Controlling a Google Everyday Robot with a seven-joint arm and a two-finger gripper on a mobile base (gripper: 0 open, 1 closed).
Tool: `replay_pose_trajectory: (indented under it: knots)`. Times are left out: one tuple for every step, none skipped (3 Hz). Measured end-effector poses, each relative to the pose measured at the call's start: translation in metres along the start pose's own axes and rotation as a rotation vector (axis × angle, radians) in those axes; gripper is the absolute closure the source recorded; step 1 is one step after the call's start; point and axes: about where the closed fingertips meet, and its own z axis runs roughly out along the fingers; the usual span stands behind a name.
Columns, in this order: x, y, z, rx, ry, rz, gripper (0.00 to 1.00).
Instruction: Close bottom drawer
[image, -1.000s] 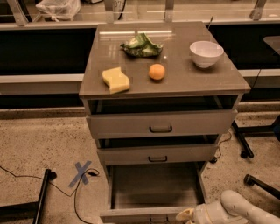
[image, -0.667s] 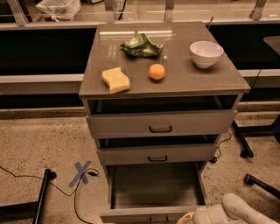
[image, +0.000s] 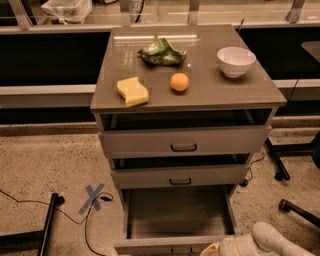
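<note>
The gripper (image: 216, 248) sits at the near bottom edge of the view, right against the front panel of the bottom drawer (image: 177, 212), just right of the panel's centre; most of it is cut off there, so whether it is open or closed cannot be told. Its pale arm (image: 272, 241) runs off to the near right. The bottom drawer is pulled far out towards the near side, its wide grey tray exposed. Above it, the middle drawer (image: 180, 176) and top drawer (image: 184, 141) each stand slightly out. On the cabinet top (image: 210, 95) lie a yellow sponge (image: 132, 91), an orange (image: 179, 82), a green crumpled bag (image: 162, 52) and a white bowl (image: 236, 61). A blue tape cross (image: 91, 197) marks the floor to the left.
</note>
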Motion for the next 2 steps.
replay_pose_trajectory:
  knots:
    - [0.0133,-0.0082,0.0132,0.09,-0.01,-0.094,1.0]
    - [0.0118,-0.0061,0.008,0.142,-0.024,-0.202,1.0]
